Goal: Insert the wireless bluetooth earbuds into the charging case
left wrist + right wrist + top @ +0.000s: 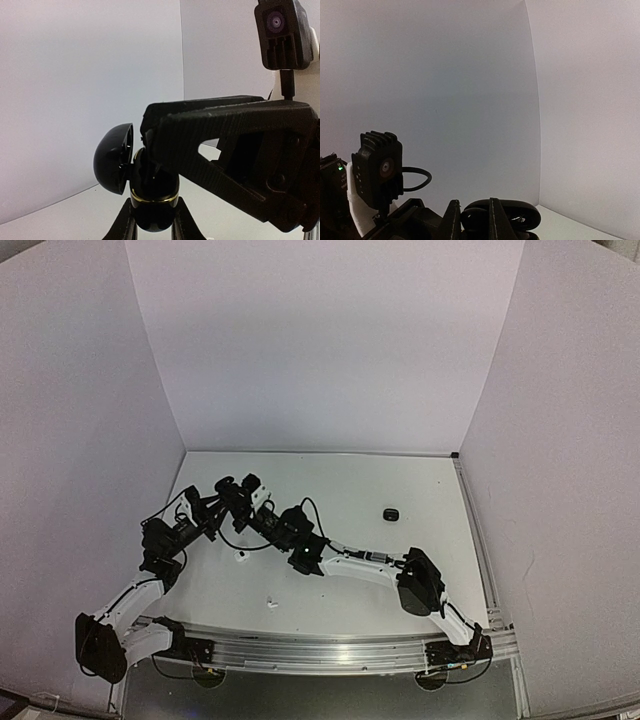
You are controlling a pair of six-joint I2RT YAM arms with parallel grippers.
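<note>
Right end effector (151,151) over open charging case (114,161), white earbuds (240,556) nearby

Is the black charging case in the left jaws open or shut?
Open: the black charging case has its lid swung aside, clear of the gold rim.

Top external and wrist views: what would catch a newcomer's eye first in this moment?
The left gripper clamps a glossy black rounded charging case with a gold band, lid open, left of the table's centre. The right gripper has its tips at that opening. A second small black case lies alone on the white tabletop to the right, with two tiny white earbuds nearer the arms' bases.
</note>
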